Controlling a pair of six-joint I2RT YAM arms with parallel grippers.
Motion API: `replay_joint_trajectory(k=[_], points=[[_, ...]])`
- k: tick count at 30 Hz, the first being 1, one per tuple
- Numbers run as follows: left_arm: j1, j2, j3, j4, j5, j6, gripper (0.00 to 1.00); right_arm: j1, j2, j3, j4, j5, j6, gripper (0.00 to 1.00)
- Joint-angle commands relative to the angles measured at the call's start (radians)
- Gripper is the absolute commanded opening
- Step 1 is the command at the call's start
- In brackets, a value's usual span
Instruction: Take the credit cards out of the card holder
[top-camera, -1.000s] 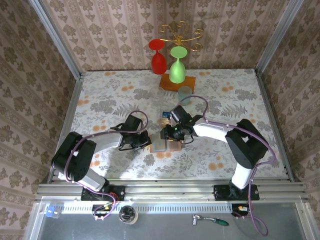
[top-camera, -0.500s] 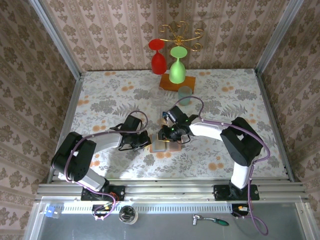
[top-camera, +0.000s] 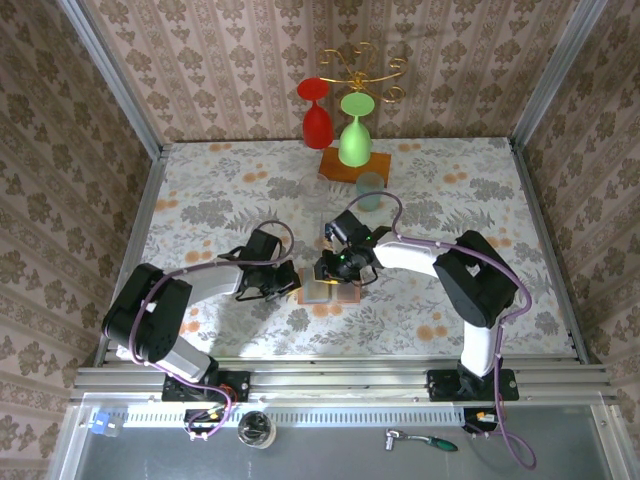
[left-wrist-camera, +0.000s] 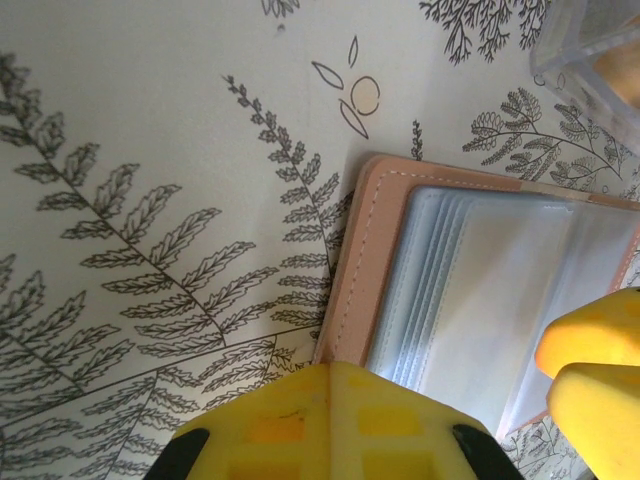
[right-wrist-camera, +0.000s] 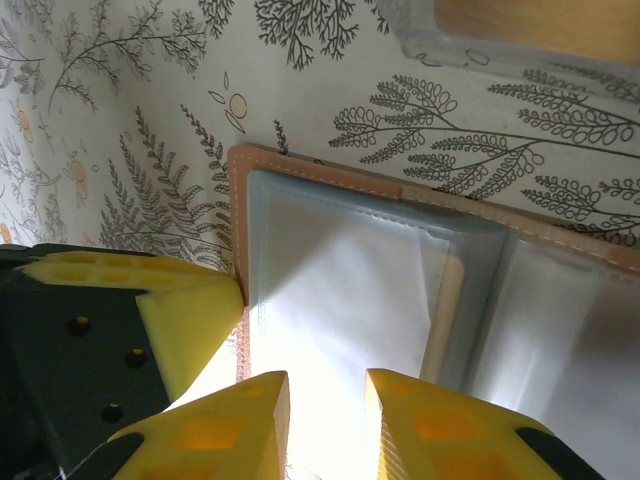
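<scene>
Fern-patterned table (top-camera: 200, 190) carries the open card holder (top-camera: 330, 291) near its middle, toward the near edge, between both arms. From above, its pockets are too small to read. The right wrist view has the right gripper (right-wrist-camera: 325, 410) jaws narrowly apart over a glare-washed pocket beside a pale orange strip (right-wrist-camera: 445, 310), while the left gripper (left-wrist-camera: 330, 420) jaws, closed and cut off below, sit at the holder's corner.

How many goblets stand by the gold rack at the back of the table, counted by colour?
Red goblet: 1
Green goblet: 1
Total: 2
</scene>
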Motion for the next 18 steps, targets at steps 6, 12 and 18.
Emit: replay_joint_trajectory(k=[6,12,18], points=[[0.006,0.011,-0.019,-0.018,-0.002,0.022,0.03,0.004,0.015,0.018,-0.058,0.021,-0.015,0.28],[0.006,0.013,-0.019,-0.02,-0.003,0.023,0.03,0.004,0.002,0.008,-0.084,0.06,-0.016,0.29],[0.006,0.013,-0.018,-0.023,-0.004,0.022,0.03,0.003,-0.021,-0.006,-0.107,0.099,-0.024,0.28]])
